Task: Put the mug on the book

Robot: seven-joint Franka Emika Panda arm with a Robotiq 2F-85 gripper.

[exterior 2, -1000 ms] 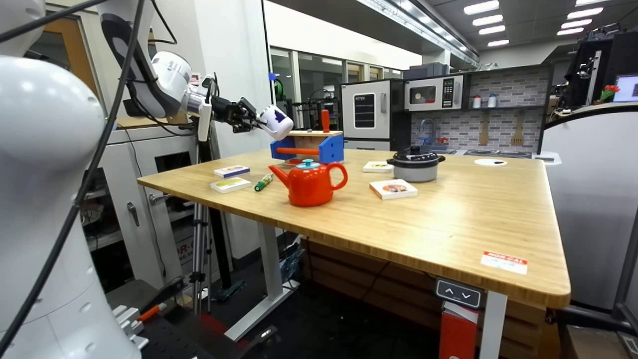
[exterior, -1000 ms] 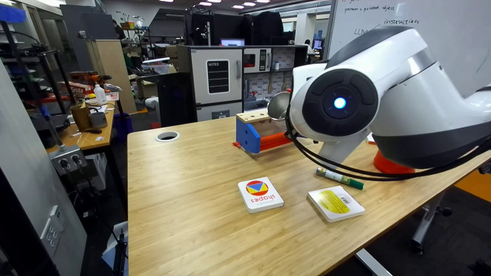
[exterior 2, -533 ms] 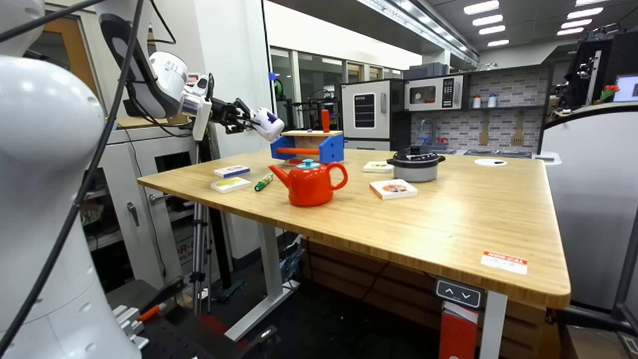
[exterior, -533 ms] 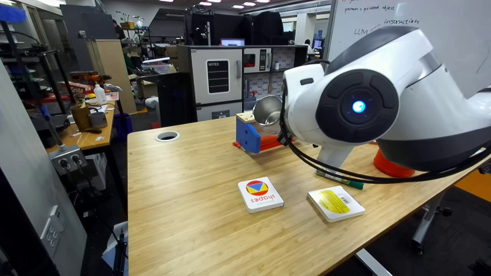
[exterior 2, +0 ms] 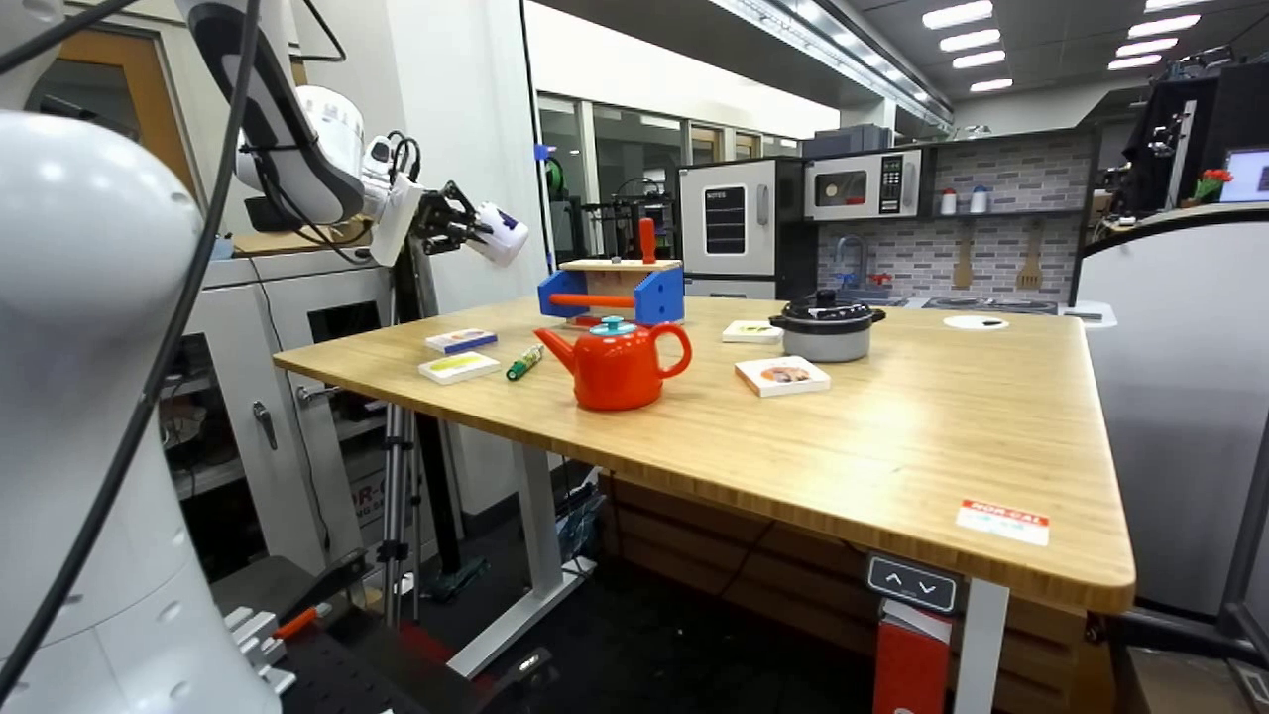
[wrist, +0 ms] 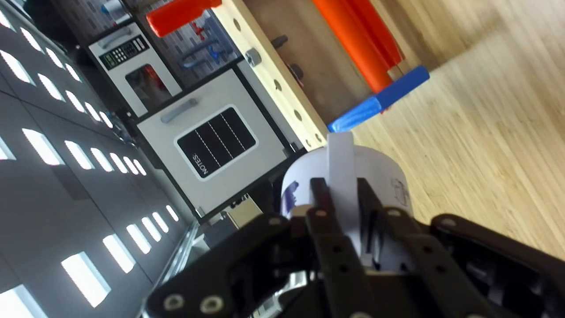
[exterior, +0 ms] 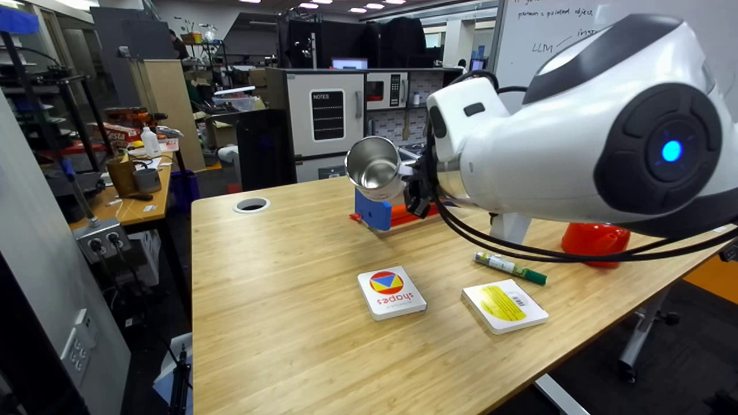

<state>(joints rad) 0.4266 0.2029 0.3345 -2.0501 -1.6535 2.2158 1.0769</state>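
I record my gripper [wrist: 342, 187], jaws clenched on the handle [wrist: 340, 157] of the mug [exterior: 375, 168], which hangs tilted above the table [exterior: 277, 328], apart from the book [exterior: 392, 293].

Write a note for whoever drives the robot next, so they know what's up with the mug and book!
Gripper: closed on the handle of the mug.
Mug: tilted, held in the air.
Book: the "shapes" one, flat on the table; not the yellow-oval book near it.
Done: mug picked up.
Left: bring it to the "shapes" book, stand it upright on top, let go.
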